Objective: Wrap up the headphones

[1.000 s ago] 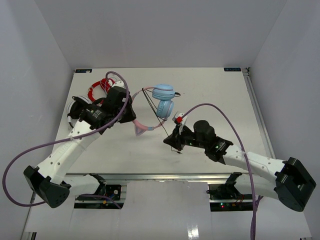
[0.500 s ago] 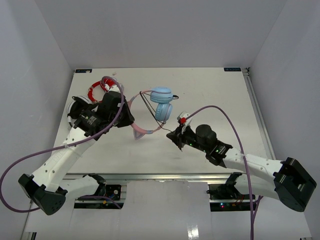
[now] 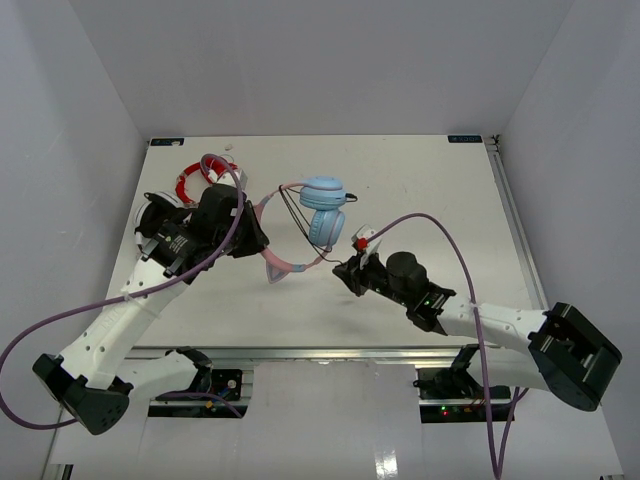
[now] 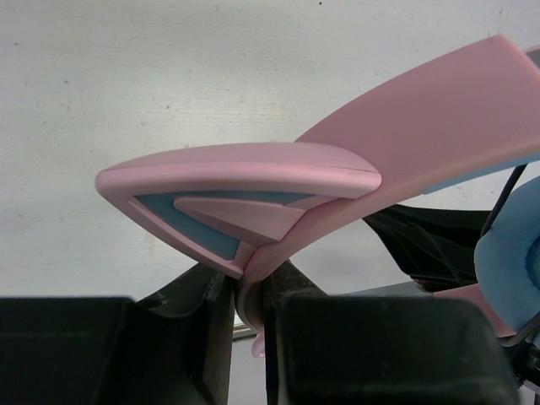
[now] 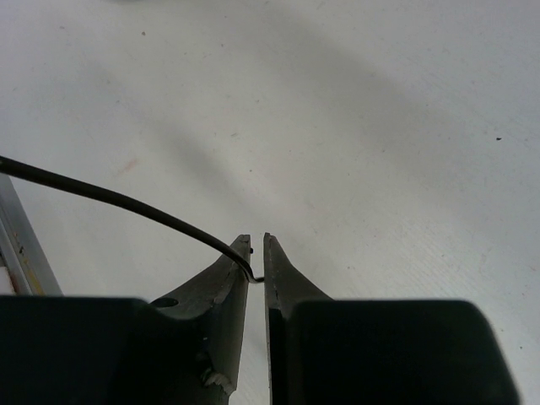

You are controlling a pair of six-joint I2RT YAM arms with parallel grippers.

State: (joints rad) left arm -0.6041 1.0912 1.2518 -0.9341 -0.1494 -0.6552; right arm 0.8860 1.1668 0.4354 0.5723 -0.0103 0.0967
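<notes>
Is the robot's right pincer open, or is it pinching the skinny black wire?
Shut. In the right wrist view the right pincer has fingers nearly together, the thin dark cable nipped between their tips.

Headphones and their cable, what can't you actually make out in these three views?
- Right wrist: the end of the cable, hidden inside the right claw; the rest leaves the left edge.
- Left wrist: the earcups, cut off by the right edge; the left claw pinches only the headband.
- Top view: how the cable winds at the headphones; it is too thin.
</notes>
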